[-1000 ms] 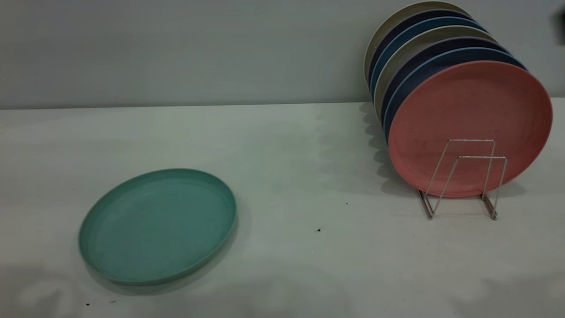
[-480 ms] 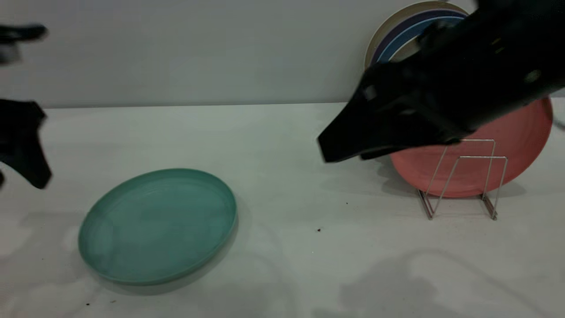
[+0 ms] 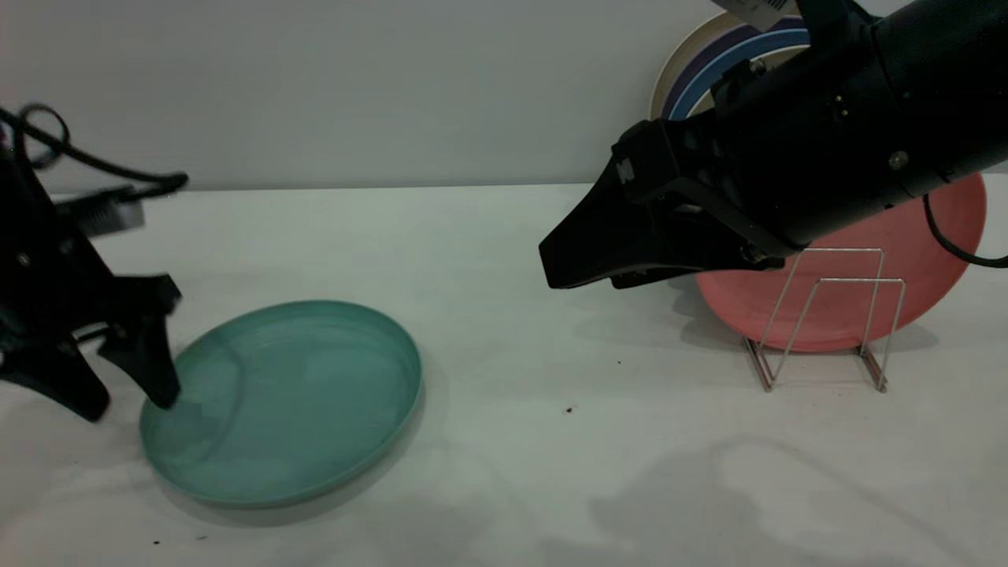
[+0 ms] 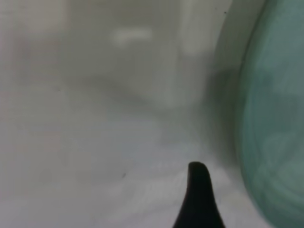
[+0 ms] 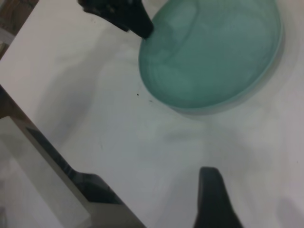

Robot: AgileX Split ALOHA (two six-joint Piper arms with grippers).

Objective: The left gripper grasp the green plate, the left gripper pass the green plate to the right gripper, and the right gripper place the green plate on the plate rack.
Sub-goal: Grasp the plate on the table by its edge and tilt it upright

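Two grippers (image 3: 130,398) (image 3: 583,272), one green plate (image 3: 299,402), one plate rack (image 3: 823,319), one pink plate (image 3: 929,236)

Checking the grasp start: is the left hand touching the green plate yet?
Cannot tell. In the exterior view the left hand straddles the round teal-green plastic plate's near rim, one fingertip over it; no view shows contact or gap plainly.

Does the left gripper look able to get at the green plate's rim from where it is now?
Probably yes. The left gripper is open, with one fingertip over the near-left rim of the green plate and the other outside it. Nothing lies between them on the table.

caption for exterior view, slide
Left gripper open, straddling green plate rim; right gripper hovers near rack.
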